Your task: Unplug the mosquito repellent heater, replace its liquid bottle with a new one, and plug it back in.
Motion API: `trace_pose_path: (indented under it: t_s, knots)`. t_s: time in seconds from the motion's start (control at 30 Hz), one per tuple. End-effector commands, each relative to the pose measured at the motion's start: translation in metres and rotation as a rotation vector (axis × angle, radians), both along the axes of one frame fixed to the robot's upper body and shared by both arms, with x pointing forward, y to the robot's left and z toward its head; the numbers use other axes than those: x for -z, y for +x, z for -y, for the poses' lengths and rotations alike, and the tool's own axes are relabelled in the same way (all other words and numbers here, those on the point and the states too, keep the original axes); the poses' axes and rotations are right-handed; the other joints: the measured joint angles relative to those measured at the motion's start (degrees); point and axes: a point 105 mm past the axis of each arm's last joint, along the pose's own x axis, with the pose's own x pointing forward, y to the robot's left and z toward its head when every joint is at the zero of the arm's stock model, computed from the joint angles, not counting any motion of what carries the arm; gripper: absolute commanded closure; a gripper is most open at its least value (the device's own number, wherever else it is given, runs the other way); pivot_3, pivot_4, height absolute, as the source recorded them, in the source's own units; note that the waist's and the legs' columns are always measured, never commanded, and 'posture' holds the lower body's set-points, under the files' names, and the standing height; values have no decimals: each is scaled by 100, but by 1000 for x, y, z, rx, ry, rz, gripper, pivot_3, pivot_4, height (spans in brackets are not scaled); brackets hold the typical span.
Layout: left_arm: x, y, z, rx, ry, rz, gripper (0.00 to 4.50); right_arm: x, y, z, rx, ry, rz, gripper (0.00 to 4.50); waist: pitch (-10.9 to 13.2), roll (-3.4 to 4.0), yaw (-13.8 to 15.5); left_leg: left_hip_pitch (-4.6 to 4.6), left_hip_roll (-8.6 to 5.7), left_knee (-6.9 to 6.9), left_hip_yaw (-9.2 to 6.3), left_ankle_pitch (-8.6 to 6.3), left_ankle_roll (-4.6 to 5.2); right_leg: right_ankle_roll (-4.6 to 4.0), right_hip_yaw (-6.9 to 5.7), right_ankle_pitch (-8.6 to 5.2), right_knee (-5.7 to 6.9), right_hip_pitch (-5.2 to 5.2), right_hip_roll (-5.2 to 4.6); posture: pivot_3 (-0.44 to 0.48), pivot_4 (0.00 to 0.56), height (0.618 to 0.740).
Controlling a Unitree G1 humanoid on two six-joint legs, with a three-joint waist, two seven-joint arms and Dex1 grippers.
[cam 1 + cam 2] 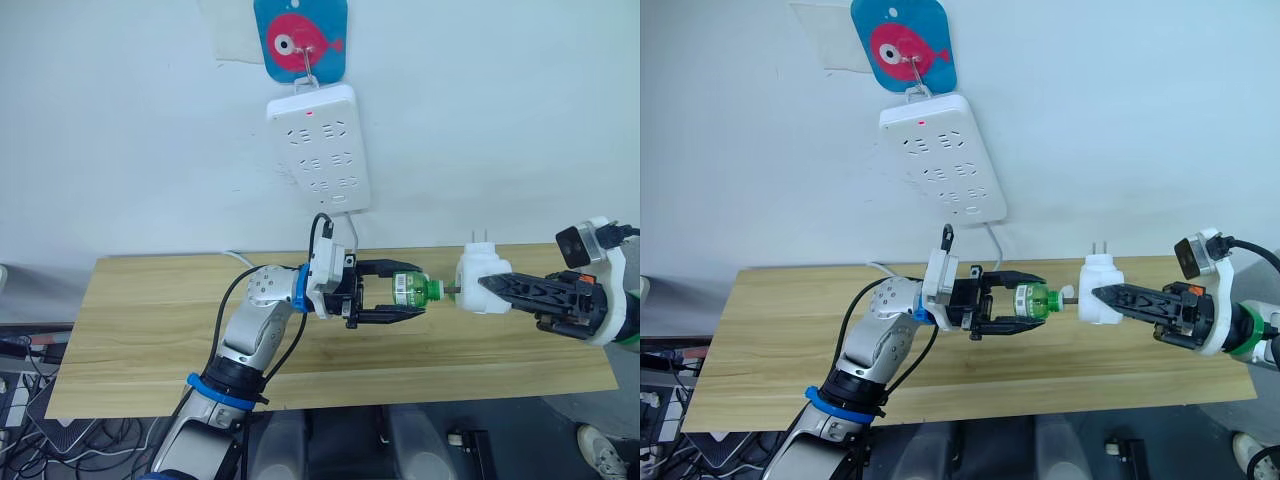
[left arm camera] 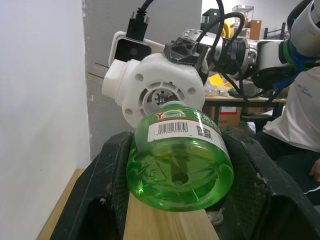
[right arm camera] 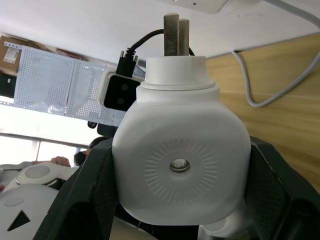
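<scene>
My right gripper (image 1: 492, 285) is shut on the mosquito repellent heater (image 1: 480, 276), a small white rounded unit held above the table with its two plug prongs (image 1: 481, 237) pointing up. My left gripper (image 1: 408, 299) is shut on a green liquid bottle (image 1: 413, 289), lying sideways with its neck and wick aimed at the heater's ring opening, a small gap between them. In the left wrist view the bottle (image 2: 180, 160) sits between the fingers with the heater (image 2: 161, 92) just beyond. In the right wrist view the heater (image 3: 182, 165) sits between the black fingers.
A long white power strip (image 1: 318, 146) hangs on the wall from a blue fish hook (image 1: 301, 38), a red light lit near its top. Its cable (image 1: 240, 258) drops to the wooden table (image 1: 140, 330). A person sits in the background of the left wrist view.
</scene>
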Motion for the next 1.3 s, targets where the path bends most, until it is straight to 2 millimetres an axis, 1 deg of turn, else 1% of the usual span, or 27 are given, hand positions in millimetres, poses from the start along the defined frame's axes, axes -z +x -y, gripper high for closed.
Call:
trace_pose_path:
  t_s: [0.03,0.33,0.57,0.7,0.93,1.1,1.3]
  knots:
    - [-4,-2,2,7,-16,24,2213,-8,-7,-5,-45,26,29,1530,0,0,0,0,0,0,0,0,0,0,0,0,0,0,0,-91,329,740]
    - [-5,0,3,-1,-24,28,2213,-4,-11,-5,-46,15,14,1530,0,0,2,0,0,0,0,0,0,0,0,0,1,0,0,-89,330,740]
    - [-5,-9,4,40,-20,41,2213,-5,-4,-4,-15,18,26,1530,0,0,-3,0,1,0,0,0,0,0,0,0,1,0,0,-90,331,740]
    - [-3,-9,2,34,-14,34,2213,-6,-4,-3,-15,19,24,1530,0,0,-2,0,1,0,0,0,0,0,0,0,0,0,0,-90,331,740]
    - [-4,-4,6,16,-14,36,2213,-5,-6,-10,-42,24,32,1530,0,0,-3,0,1,0,0,0,0,0,0,0,0,0,0,-89,331,740]
    - [-4,-4,5,19,-12,38,2213,-4,-6,-13,-46,25,34,1530,0,0,-2,0,1,0,-1,0,0,0,0,0,0,0,0,-89,332,740]
    - [-6,-4,6,19,-17,38,2213,0,-12,-14,-61,3,18,1530,0,0,-1,0,1,0,-1,0,0,0,-1,0,0,0,0,-86,331,740]
